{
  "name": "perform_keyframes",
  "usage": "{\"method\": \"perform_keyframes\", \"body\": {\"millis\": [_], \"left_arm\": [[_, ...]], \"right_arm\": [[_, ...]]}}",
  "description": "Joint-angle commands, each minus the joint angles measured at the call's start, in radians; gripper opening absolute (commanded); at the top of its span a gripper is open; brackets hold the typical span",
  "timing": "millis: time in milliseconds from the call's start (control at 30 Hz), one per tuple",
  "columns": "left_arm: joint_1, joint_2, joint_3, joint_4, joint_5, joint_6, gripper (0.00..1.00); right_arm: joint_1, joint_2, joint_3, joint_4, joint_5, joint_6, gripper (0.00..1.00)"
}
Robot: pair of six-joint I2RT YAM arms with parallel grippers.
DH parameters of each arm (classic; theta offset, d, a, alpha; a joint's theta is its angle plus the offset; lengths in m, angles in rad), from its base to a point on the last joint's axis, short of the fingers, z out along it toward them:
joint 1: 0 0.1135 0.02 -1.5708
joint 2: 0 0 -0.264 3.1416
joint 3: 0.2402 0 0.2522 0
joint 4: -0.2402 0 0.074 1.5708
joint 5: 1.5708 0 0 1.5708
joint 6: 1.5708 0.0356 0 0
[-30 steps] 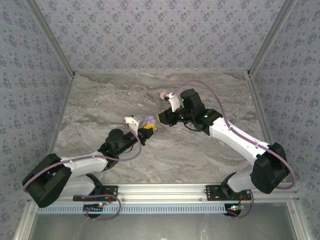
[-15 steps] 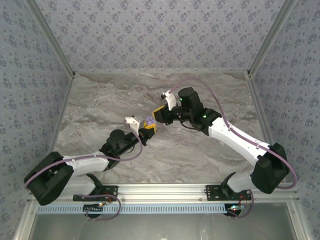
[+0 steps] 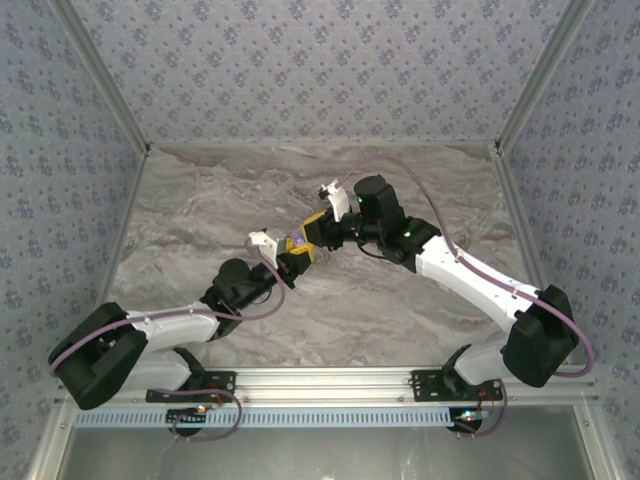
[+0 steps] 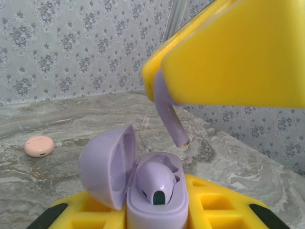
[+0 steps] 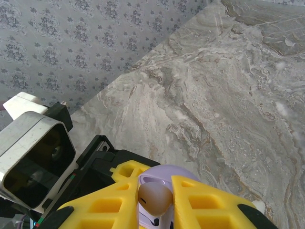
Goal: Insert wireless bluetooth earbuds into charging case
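Note:
My left gripper (image 4: 155,212) is shut on a lavender charging case (image 4: 157,210), held upright with its lid (image 4: 106,164) swung open to the left. One lavender earbud (image 4: 155,180) sits in the case. My right gripper (image 5: 155,202) is shut on a second lavender earbud (image 5: 153,198). Its stem (image 4: 171,121) points down, just above the case and apart from it. The yellow fingers (image 4: 228,52) of the right gripper hang over the case. In the top view the left gripper (image 3: 296,252) and right gripper (image 3: 318,228) meet at the table's middle.
A salmon-pink round case (image 4: 39,146) lies shut on the marble table (image 3: 400,300), behind the grippers. The left wrist camera (image 5: 33,152) sits close below the right gripper. Patterned walls enclose the table on three sides.
The right gripper has moved left and a little nearer with the earbud, closing on the left gripper. The left arm has barely shifted.

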Motion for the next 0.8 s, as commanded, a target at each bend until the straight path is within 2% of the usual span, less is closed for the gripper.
{"method": "perform_keyframes", "body": {"millis": [0, 767], "left_arm": [[-0.007, -0.006, 0.039, 0.059, -0.009, -0.027, 0.26], [-0.008, -0.006, 0.047, 0.072, -0.014, -0.062, 0.24]], "right_arm": [[0.009, 0.009, 0.023, 0.021, -0.009, 0.011, 0.22], [0.01, 0.035, 0.01, 0.028, -0.01, 0.015, 0.22]]}}
